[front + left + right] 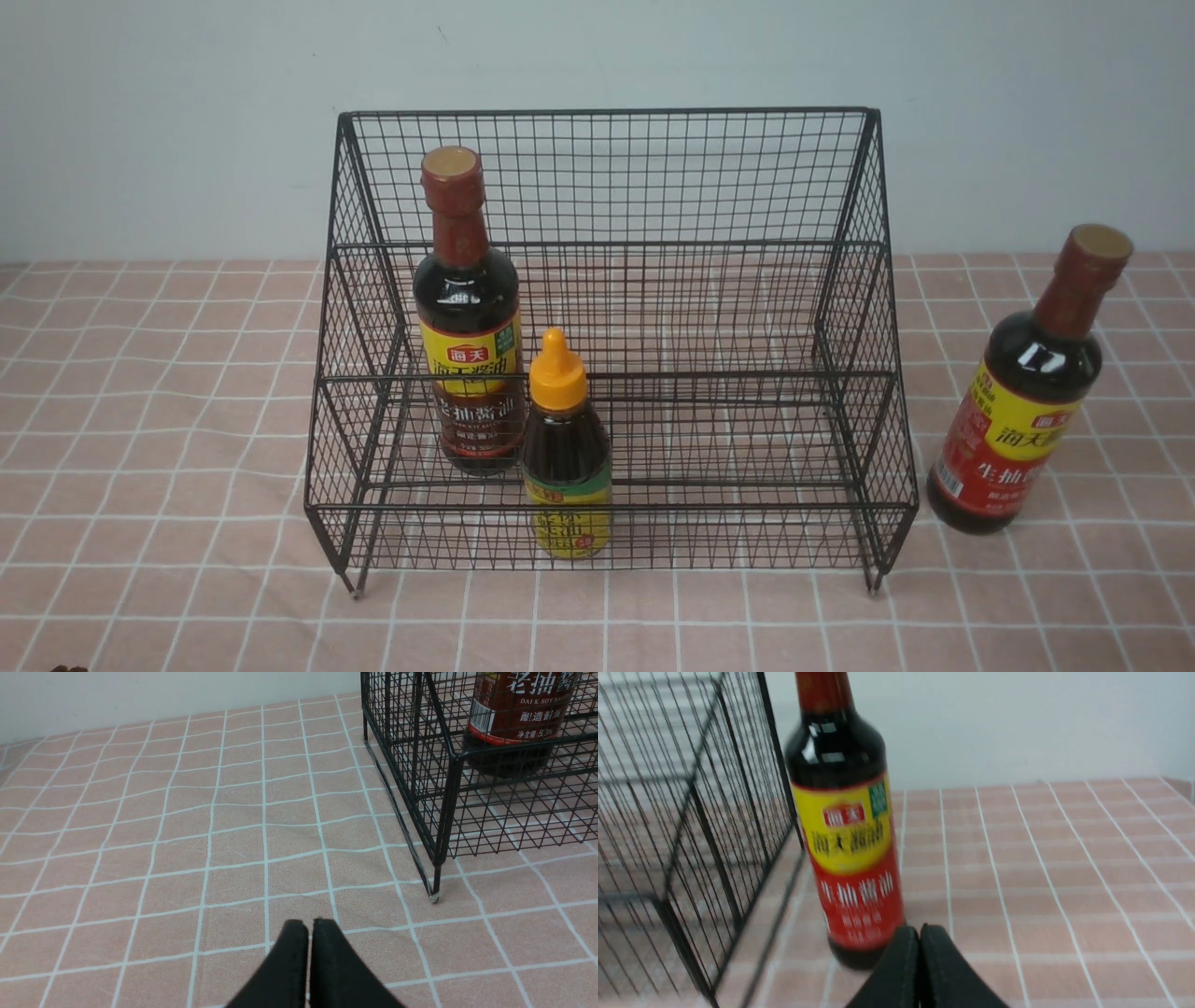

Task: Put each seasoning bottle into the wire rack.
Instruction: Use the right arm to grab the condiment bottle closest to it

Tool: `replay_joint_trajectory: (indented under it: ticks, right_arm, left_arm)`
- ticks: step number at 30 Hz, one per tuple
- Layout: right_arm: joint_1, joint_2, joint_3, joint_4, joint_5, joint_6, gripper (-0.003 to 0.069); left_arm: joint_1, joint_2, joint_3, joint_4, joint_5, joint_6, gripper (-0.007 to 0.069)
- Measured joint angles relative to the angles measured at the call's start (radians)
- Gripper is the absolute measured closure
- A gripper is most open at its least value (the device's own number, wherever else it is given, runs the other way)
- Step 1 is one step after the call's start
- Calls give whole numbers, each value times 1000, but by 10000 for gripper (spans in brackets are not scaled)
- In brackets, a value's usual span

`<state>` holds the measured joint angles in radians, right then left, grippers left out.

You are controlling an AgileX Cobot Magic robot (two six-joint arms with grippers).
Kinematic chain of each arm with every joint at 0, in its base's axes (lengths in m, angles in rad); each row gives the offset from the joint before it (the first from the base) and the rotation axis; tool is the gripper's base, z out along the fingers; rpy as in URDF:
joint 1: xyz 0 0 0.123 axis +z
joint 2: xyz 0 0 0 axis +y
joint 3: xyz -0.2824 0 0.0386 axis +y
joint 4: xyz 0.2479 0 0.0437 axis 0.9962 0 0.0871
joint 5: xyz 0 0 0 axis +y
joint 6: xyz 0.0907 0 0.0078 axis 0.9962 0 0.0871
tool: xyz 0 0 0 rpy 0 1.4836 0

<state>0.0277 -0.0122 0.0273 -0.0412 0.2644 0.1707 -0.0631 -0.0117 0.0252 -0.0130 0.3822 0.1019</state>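
Red-labelled bottle (1022, 401) stands right of the wire rack (607, 112) on the pink-checked desk (168, 420), pale wall (187, 112) behind; left claw (309, 924) and right claw (920, 928) clenched, empty.

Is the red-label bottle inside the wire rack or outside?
Outside: the red-label bottle stands upright on the tablecloth, to the right of the wire rack.
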Motion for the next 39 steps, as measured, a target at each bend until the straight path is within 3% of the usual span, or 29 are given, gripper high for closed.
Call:
replay_joint_trajectory:
  ticks: [5, 15, 22, 29, 33, 39]
  right_arm:
    - [0, 0, 0, 99, -275, 42, 673]
    - [0, 0, 0, 134, -392, 46, 673]
    - [0, 6, -39, 123, -647, 142, 673]
    - [0, 191, -250, -39, -594, 165, 673]
    - [0, 436, -385, -165, -507, 219, 665]
    - [0, 702, -485, -222, -484, 234, 612]
  left_arm:
    - [0, 0, 0, 0, 0, 0, 631]
    - [0, 0, 0, 0, -1, 0, 631]
    - [0, 0, 0, 0, -1, 0, 631]
    - [0, 0, 0, 0, -1, 0, 631]
    - [0, 0, 0, 0, -1, 0, 631]
    - [0, 0, 0, 0, -1, 0, 631]
